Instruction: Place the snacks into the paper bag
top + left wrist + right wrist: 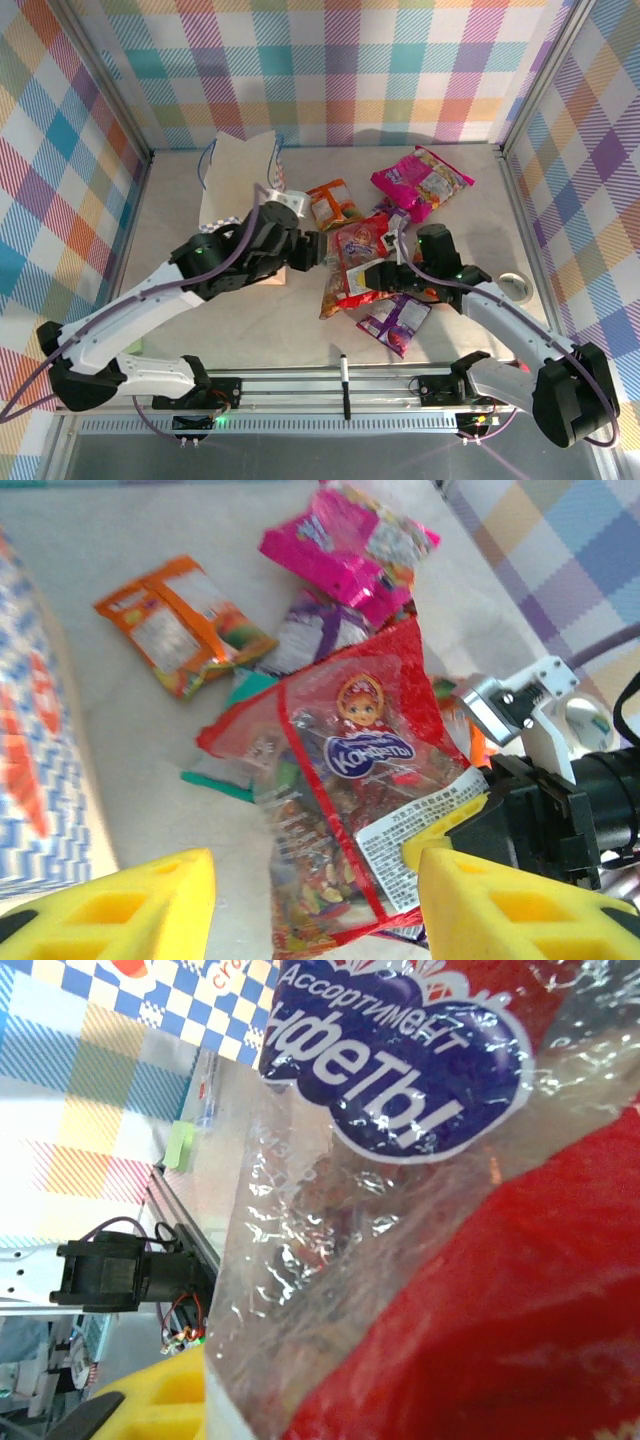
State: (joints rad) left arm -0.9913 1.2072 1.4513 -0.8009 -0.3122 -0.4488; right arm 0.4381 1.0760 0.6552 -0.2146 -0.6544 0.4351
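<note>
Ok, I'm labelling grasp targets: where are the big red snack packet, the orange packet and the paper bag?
red snack packet (pixel 345 785), left wrist view, middle of its front
orange packet (pixel 180 627), left wrist view, middle of its face
paper bag (pixel 240 175), top external view, its tan upper side

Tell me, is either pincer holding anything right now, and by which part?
The right pincer grips the red candy packet by its edge beside the white label. The left pincer stands open, holding nothing.

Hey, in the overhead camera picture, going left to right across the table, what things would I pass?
Paper bag → orange packet → pink packet → white tape roll. The red packet and the black pen overlap these, so they are left out.
</note>
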